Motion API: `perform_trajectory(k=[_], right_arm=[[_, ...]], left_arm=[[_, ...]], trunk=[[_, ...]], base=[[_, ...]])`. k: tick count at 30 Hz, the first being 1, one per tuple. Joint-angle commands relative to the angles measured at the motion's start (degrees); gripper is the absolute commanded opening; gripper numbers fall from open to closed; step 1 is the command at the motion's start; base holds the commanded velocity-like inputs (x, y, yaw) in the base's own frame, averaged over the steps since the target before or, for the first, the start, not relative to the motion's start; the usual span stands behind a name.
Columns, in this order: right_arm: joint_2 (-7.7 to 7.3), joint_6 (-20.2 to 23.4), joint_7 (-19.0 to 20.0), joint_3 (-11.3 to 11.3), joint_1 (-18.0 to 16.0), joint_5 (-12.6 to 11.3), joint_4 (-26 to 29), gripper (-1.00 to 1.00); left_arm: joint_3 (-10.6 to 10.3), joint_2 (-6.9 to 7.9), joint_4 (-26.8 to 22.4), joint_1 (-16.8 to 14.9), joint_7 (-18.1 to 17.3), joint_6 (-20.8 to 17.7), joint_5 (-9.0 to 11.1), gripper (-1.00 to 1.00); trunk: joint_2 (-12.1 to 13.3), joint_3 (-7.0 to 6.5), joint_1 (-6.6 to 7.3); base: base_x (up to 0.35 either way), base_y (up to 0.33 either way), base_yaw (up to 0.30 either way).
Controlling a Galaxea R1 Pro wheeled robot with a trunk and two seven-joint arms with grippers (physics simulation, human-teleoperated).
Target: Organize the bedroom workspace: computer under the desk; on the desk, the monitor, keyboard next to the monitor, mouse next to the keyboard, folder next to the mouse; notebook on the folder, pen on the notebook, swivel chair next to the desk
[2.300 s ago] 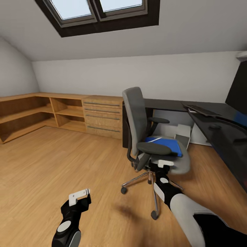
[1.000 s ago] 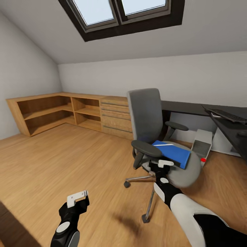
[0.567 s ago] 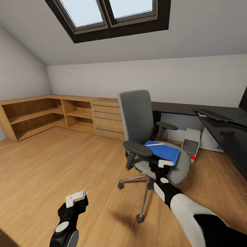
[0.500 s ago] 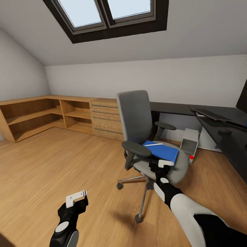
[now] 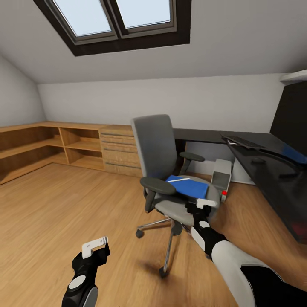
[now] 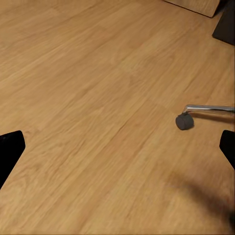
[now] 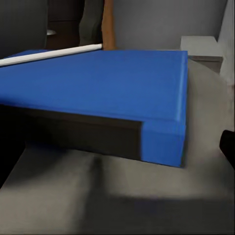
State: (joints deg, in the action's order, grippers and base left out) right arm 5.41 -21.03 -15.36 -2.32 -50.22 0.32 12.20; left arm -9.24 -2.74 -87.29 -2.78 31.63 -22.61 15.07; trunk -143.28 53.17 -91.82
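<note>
The grey swivel chair [image 5: 156,149] stands on the floor left of the black desk [image 5: 273,179]. The blue folder [image 5: 188,186] [image 7: 107,88] lies on its seat, with a thin white stick, perhaps the pen [image 5: 178,180], along its far edge. My right gripper [image 5: 199,205] [image 7: 118,147] is open at the seat's front edge, just short of the folder. My left gripper [image 5: 96,247] [image 6: 117,147] hangs open over bare floor. On the desk are the monitor [image 5: 293,119], keyboard [image 5: 244,142] and mouse [image 5: 257,161]. The computer [image 5: 221,175] stands on the floor by the desk. I cannot make out the notebook.
Low light-wood shelving [image 5: 51,147] with drawers [image 5: 116,151] runs along the far and left walls. A skylight [image 5: 115,17] sits in the sloped ceiling. The chair's chrome base and castors [image 5: 163,272] spread over the floor right of my left arm. Open wooden floor lies to the left.
The camera has swung right, bringing the monitor into view and pushing the shelving left. The chair has not turned, and my right gripper has kept its place at the seat's edge.
</note>
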Motion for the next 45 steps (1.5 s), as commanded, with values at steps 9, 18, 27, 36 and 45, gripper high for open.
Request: perform_trajectory(k=[9, 18, 27, 36, 45], right_arm=[[-0.03, -0.24, 0.04, -0.23, -0.05, 0.03, -0.07, 1.00], [-0.22, 0.33, 0.18, -0.49, -0.05, -0.38, -0.01, 1.00], [-1.56, 0.70, 0.32, -1.58, -0.05, -7.98, 0.06, 1.00], [-6.45, 1.50, 4.71, -1.73, -0.05, -29.64, 0.30, 1.00], [-8.96, 8.89, 11.03, -1.93, -0.05, -40.80, 0.28, 1.00]], left_arm=[[-0.07, 0.02, -0.12, -0.03, 0.64, -0.15, 0.42, 1.00], [0.01, 0.02, -0.37, -0.03, 0.79, -0.08, 0.40, 1.00], [0.02, 0.02, -0.42, -0.03, 0.80, -0.06, 0.40, 1.00], [-0.03, 0.02, -0.34, -0.03, 0.80, 0.11, 0.40, 1.00], [-0.13, 0.02, -0.39, -0.03, 0.53, 3.87, 0.43, 1.00]], trunk=[[-0.03, -0.48, 0.02], [-0.03, -0.55, 0.02], [-0.03, -0.56, 0.02], [-0.03, -0.56, 0.02], [-0.03, -0.56, 0.02]], base=[[-0.156, 0.000, -0.174], [-0.008, 0.000, -0.024], [0.000, 0.000, -0.001], [0.000, 0.000, 0.000], [0.056, 0.000, 0.000]])
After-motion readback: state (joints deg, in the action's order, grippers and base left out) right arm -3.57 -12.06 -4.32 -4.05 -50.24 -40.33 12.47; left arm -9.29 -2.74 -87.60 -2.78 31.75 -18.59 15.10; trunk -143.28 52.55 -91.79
